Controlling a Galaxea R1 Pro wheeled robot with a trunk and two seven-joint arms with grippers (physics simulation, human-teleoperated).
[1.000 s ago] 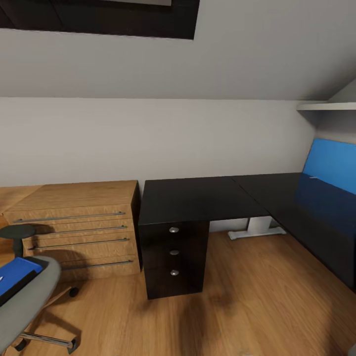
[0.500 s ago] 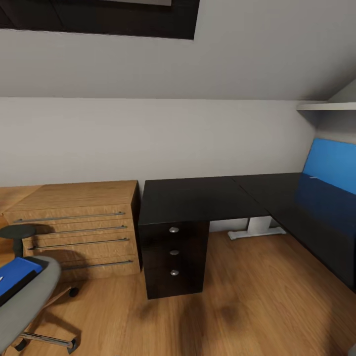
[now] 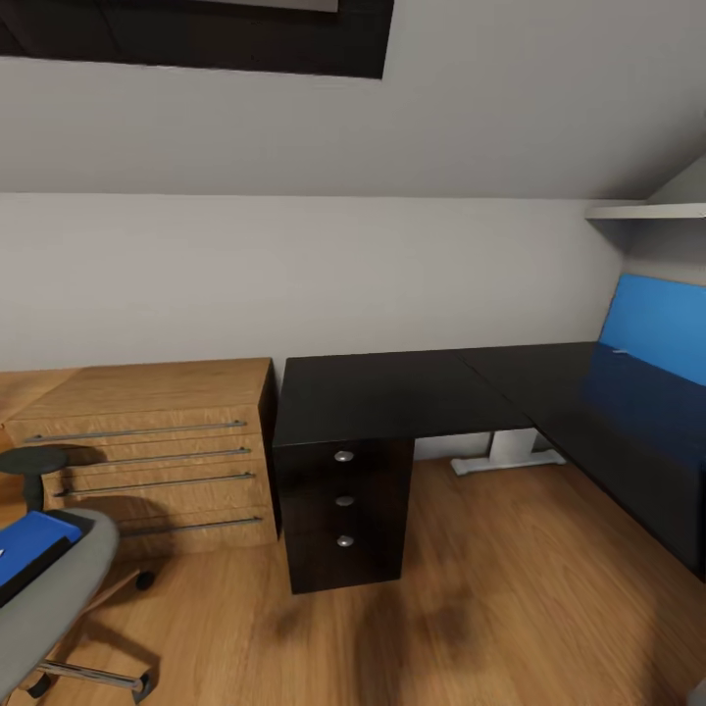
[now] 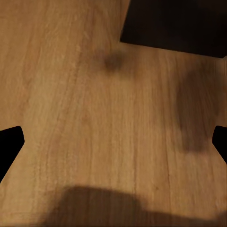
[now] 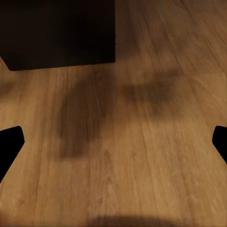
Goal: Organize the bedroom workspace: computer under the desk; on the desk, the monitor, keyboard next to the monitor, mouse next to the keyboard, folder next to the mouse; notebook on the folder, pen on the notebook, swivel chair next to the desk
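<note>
Folder (image 3: 29, 542) lies flat on swivel chair (image 3: 49, 598), beside desk (image 3: 412, 392).

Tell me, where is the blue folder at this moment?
In the head view, the folder lies on the seat of the swivel chair at the lower left, in front of the oak drawers, apart from the desk.

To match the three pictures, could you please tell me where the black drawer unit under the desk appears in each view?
Head view: the black drawer unit stands at centre, under the desk, beside the oak drawers.
Left wrist view: a dark block, apparently the unit's base, sits on the floor ahead.
Right wrist view: the same block, ahead.
Shared landmark: the wood floor with blurred shadows before the unit.
</note>
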